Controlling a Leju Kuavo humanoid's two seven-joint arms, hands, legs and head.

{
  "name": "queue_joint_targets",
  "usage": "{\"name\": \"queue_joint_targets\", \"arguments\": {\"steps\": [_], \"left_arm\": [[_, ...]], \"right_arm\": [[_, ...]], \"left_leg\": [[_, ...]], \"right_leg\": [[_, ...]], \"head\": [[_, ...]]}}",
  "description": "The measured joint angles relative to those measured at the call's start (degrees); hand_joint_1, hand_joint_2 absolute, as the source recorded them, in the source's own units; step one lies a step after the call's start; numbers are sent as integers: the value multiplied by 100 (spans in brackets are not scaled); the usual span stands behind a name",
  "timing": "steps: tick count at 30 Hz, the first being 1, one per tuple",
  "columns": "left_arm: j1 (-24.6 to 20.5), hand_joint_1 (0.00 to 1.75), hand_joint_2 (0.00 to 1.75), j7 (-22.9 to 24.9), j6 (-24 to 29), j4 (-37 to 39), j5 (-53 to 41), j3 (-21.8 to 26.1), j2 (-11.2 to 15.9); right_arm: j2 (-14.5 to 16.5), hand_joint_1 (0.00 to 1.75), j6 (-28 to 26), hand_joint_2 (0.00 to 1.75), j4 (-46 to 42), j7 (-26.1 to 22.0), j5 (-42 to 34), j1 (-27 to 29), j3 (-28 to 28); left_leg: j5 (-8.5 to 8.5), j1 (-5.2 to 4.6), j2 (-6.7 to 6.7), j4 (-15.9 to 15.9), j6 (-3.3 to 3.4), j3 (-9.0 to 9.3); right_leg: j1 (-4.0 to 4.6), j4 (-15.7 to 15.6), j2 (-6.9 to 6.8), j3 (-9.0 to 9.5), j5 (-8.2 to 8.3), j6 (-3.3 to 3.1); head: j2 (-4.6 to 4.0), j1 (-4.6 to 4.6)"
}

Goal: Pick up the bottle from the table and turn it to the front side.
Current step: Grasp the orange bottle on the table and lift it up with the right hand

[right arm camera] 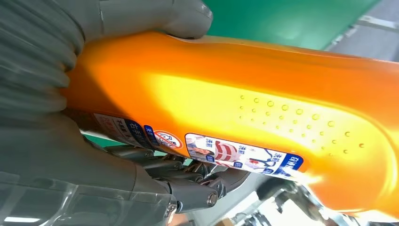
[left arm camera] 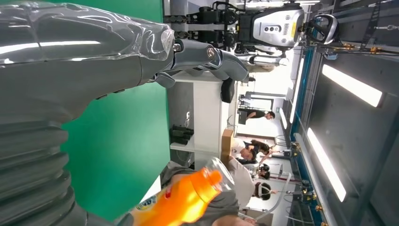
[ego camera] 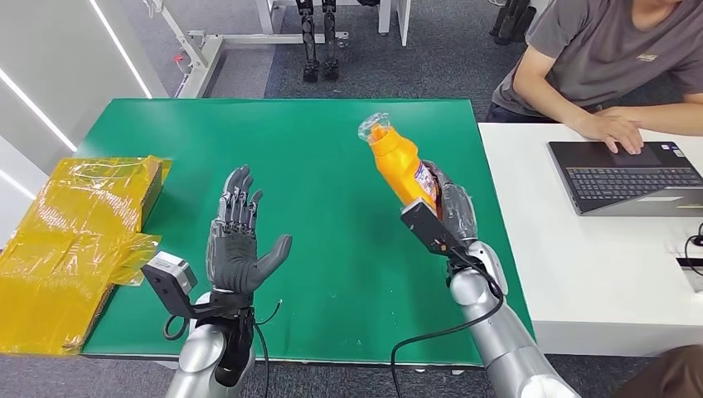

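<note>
Bottle (ego camera: 400, 166) of orange plastic is raised clear of the green table (ego camera: 332, 249), its lower body clasped in the right hand (ego camera: 448, 211) and its clear-capped neck tilted up and away, probably so the label can be rolled round to face front. The left hand (ego camera: 240, 240) hovers palm-out with fingers spread, holding nothing, seemingly ready to help with the turn.

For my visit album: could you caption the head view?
Robot's right hand lifts an orange bottle over the green table; left hand open.
</note>
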Motion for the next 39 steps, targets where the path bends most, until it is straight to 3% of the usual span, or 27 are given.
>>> {"name": "queue_joint_targets", "arguments": {"steps": [6,11,22,29,39], "left_arm": [[-137,0,175,27,-335,197,144,-50,-14],[-363,0,175,145,-457,466,239,-159,-44],[-591,0,175,254,-483,640,311,-370,-52],[-612,0,175,158,-426,638,364,-405,-50],[-669,0,175,157,-412,640,454,-403,-47]], "right_arm": [[66,175,-492,175,-738,-958,-238,428,-54],[92,175,-715,175,-1199,-1276,-274,631,-1],[111,175,-499,175,-1445,-1231,-24,664,405],[110,175,114,175,-1183,-619,546,427,690],[126,175,378,175,-873,-631,713,180,951]], "left_leg": [[0,0,2,0,0,-1],[1,0,3,0,0,-2],[0,0,3,0,0,-4],[2,0,5,0,1,-8],[3,0,1,0,2,-11]], "right_leg": [[0,-1,2,-3,0,0],[0,0,4,-3,1,0],[0,0,3,-4,0,0],[0,1,3,-6,1,0],[0,1,0,-7,1,0]], "head": [[0,0],[0,0],[0,1],[0,-1],[0,-1]]}}
